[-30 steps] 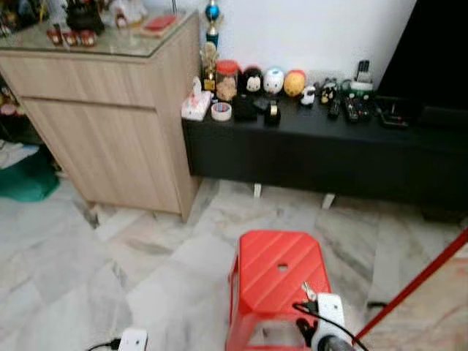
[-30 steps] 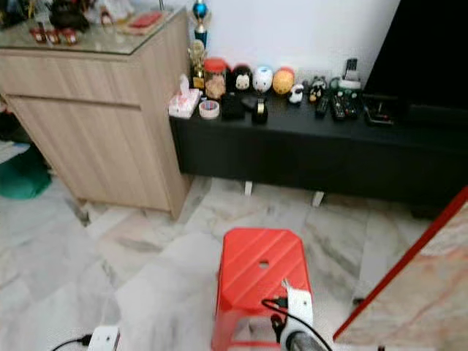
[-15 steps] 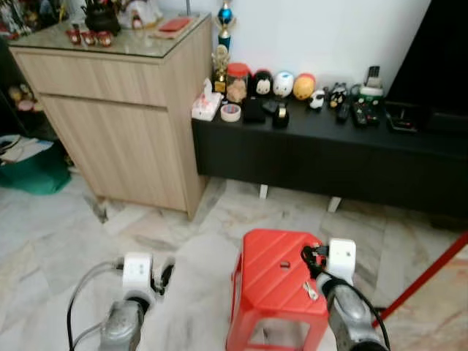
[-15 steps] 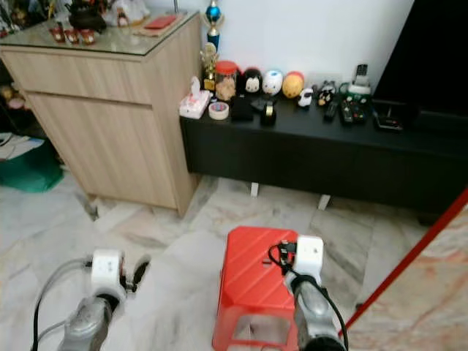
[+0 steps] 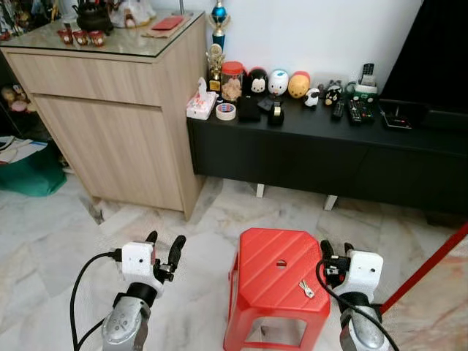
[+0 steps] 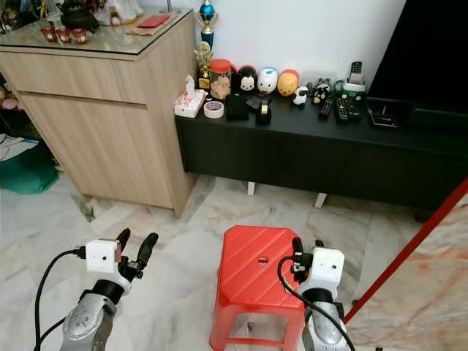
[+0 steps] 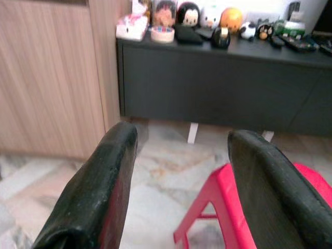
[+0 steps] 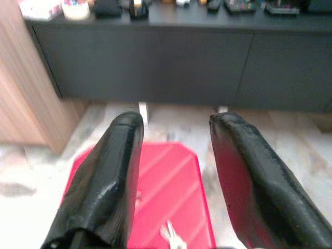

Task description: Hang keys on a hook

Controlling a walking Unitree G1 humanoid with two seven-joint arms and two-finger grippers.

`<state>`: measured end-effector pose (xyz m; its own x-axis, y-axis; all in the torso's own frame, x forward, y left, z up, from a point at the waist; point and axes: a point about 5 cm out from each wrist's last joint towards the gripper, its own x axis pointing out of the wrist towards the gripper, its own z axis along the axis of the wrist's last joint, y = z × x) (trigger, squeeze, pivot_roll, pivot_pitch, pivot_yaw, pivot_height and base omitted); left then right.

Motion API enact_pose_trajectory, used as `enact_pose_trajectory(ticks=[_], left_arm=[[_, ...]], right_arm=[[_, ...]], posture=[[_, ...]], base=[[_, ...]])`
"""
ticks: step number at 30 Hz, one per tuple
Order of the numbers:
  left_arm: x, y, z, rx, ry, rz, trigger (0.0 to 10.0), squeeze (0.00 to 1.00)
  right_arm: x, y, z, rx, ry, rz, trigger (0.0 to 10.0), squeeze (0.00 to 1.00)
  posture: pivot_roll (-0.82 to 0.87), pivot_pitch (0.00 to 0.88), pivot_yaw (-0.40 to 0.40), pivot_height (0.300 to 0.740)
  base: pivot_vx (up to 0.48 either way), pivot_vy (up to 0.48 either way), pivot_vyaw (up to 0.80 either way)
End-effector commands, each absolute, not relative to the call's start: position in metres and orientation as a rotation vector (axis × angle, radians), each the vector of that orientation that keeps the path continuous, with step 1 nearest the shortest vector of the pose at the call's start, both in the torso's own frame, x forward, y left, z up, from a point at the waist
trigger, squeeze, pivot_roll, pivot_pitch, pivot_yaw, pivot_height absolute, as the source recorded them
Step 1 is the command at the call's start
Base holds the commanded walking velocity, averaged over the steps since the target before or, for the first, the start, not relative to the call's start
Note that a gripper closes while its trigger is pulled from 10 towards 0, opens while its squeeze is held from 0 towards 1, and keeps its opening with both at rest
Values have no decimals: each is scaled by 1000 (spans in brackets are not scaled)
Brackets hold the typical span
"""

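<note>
You face a marble floor point(image 5: 66, 234), a wooden cabinet point(image 5: 117, 124) and a black TV bench point(image 5: 329, 157); the keys point(image 5: 306, 289) lie on the red stool point(image 5: 272, 281); your left gripper point(image 5: 162, 248) and right gripper point(image 5: 335, 252) hold their fingers spread, empty; since half a second ago, the right has drawn off the stool's top.

A red plastic stool point(image 5: 274, 281) stands on the marble floor point(image 5: 58, 241). Behind it, a low black counter point(image 5: 322, 150) carries round toy figures point(image 5: 278, 82), a tape roll point(image 5: 225, 111) and remotes point(image 5: 355, 110). A wooden cabinet point(image 5: 110, 124) stands beside it.
</note>
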<state>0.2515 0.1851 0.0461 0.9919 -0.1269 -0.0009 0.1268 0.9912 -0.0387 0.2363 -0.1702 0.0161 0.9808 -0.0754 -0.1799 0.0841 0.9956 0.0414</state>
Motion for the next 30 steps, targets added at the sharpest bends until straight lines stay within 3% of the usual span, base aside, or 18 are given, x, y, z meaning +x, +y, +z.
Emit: enact_pose_trajectory(ticks=[1, 10, 30], left_arm=[[252, 185, 50, -41, 4, -136, 10000, 0], [261, 185, 54, -40, 24, -146, 10000, 0], [264, 188, 50, -41, 66, -135, 10000, 0]], right_arm=[[241, -168, 23, 38, 170, -77, 10000, 0], [253, -171, 23, -1, 231, -91, 10000, 0], [256, -164, 22, 28, 242, -19, 10000, 0]], posture=[[12, 0, -39, 713], [14, 0, -44, 713], [20, 0, -48, 599]], base=[[0, 0, 0], [0, 0, 0], [0, 0, 0]])
